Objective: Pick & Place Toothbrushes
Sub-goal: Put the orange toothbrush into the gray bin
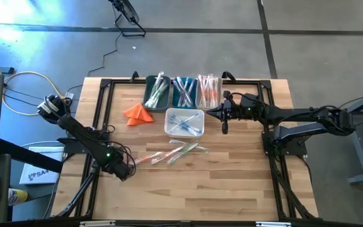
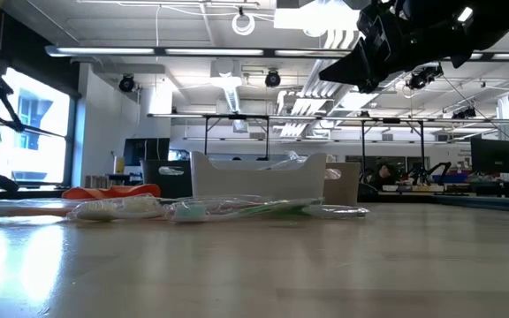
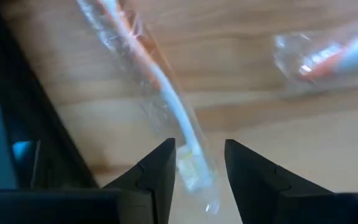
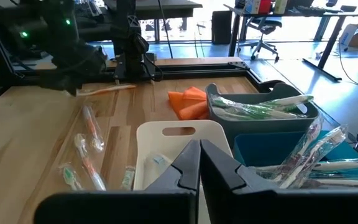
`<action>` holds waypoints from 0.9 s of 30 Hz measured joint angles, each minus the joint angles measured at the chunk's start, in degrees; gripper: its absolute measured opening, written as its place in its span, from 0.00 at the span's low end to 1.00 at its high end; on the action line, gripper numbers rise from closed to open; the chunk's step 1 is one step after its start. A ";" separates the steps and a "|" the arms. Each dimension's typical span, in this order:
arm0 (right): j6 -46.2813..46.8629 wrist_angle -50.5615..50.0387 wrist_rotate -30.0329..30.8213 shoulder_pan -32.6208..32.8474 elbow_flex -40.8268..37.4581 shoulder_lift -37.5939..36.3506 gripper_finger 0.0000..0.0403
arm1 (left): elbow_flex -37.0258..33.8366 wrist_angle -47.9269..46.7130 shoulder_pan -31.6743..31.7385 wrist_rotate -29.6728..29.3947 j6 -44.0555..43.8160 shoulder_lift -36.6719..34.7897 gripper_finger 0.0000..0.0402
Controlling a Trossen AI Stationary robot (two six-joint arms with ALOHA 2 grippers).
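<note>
One toothbrush (image 3: 166,93) between left tool (image 3: 199,168) fingers

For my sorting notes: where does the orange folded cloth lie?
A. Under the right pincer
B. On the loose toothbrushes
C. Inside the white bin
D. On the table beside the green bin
D: the orange cloth lies on the table beside the green bin.

Left wrist view: wrapped toothbrush (image 3: 166,99) is blurring out, far end running off pic edge; second one (image 3: 328,56) is getting cut off too, colour orange and white. Low view: white bin (image 2: 259,181) is hiding the bins behind it; arm overhead is getting cropped, gripper in frame. High view: bin contents (image 1: 184,91) are too small to count.
</note>
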 joint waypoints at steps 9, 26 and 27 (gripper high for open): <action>0.00 0.00 0.00 0.00 0.00 -0.01 0.01 | -3.78 2.59 0.02 2.05 -1.19 -0.17 0.33; 0.02 0.02 0.00 0.00 0.00 -0.01 0.01 | -3.94 4.72 0.02 1.61 0.30 -0.07 0.13; 0.00 0.02 0.02 0.00 0.00 -0.02 0.01 | -3.94 4.72 0.02 1.60 0.31 -0.07 0.10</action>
